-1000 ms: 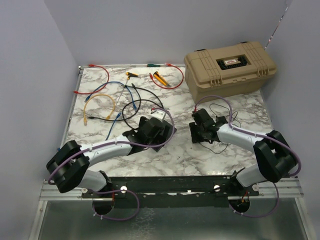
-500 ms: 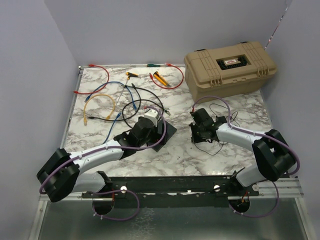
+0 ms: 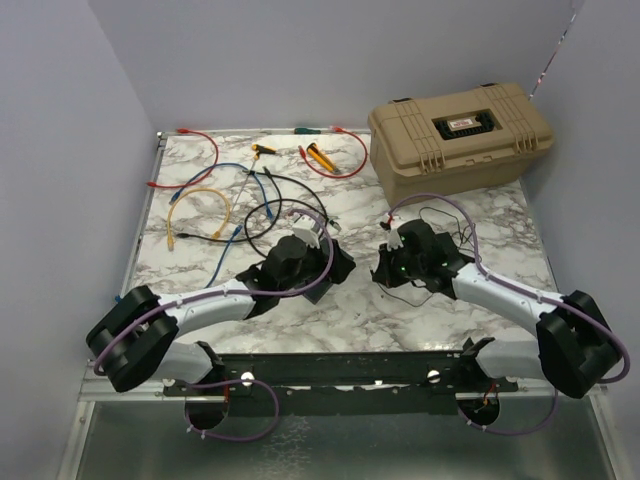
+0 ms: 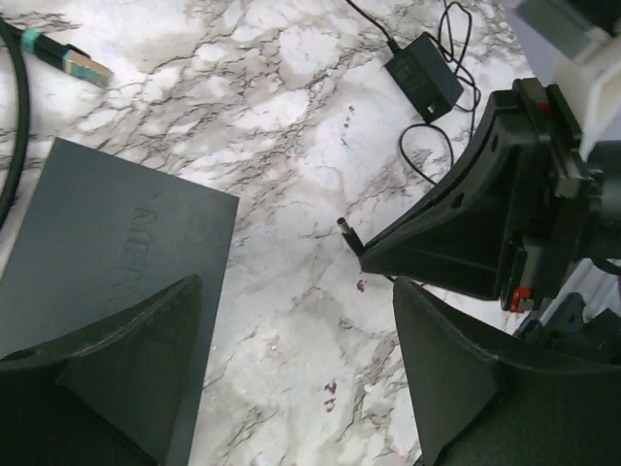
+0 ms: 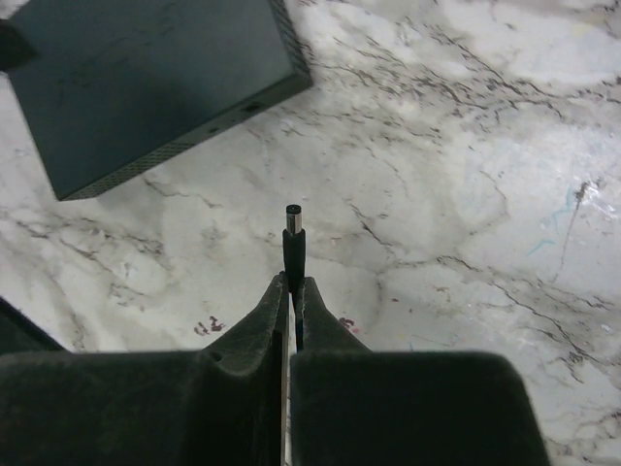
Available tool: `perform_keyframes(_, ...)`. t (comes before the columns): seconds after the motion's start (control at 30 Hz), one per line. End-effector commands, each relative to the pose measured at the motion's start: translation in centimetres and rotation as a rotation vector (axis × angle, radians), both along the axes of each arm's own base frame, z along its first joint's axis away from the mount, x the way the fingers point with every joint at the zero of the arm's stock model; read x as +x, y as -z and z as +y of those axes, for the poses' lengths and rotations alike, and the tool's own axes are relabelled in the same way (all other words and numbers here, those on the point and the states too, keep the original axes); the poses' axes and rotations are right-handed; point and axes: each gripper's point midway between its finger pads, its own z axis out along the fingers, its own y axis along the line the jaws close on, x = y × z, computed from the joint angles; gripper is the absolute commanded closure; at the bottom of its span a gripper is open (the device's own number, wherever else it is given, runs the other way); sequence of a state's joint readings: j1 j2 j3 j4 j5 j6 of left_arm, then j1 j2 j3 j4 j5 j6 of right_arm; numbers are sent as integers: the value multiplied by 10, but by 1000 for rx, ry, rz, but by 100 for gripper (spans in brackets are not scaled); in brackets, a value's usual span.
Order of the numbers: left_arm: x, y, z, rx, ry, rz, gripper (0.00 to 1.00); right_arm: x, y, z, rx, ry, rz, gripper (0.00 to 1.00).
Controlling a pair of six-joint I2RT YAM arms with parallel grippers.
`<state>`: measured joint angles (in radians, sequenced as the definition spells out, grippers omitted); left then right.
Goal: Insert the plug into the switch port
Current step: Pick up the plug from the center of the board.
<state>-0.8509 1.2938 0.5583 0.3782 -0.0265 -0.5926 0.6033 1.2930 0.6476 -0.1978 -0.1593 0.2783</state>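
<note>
Jaws of right gripper [image 5: 291, 289] clamped on plug [image 5: 293, 231], tip clear of switch [image 5: 146, 87] at upper left; left gripper [image 4: 296, 320] jaws apart, seemingly over the switch's corner.

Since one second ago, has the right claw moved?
Yes. In the top view the right claw has shifted slightly left, away from the tan case and towards the switch, now shut on the plug.

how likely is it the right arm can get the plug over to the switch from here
Probably yes: the right gripper is shut on the plug, whose tip points toward the switch, with only bare table between. The open left gripper hovering by the switch could crowd the approach.
</note>
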Motion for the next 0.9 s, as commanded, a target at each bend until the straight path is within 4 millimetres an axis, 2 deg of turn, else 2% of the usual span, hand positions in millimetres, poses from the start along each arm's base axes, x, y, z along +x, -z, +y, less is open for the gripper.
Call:
perform_keyframes(0.0, -1, -5, -26, -135, 43, 61, 23, -6, -20, 22, 123, -130, -85, 99)
perform_keyframes(0.23, 3, 5, -56, -203, 98, 149, 36, -6, -35, 28, 174, -189, -169, 99)
perform_keyframes(0.33, 3, 6, -64, -233, 109, 172, 38, -6, -36, 28, 171, -195, -178, 99)
perform_keyframes(0.4, 4, 6, -66, -255, 101, 187, 39, -3, -40, 31, 187, -203, -197, 99)
perform_keyframes(0.6, 5, 11, -67, -328, 66, 229, 52, -3, -42, 34, 217, -201, -222, 99)
perform_keyframes(0.87, -5, 21, -63, -400, 68, 288, 77, -2, -45, 34, 247, -193, -256, 99)
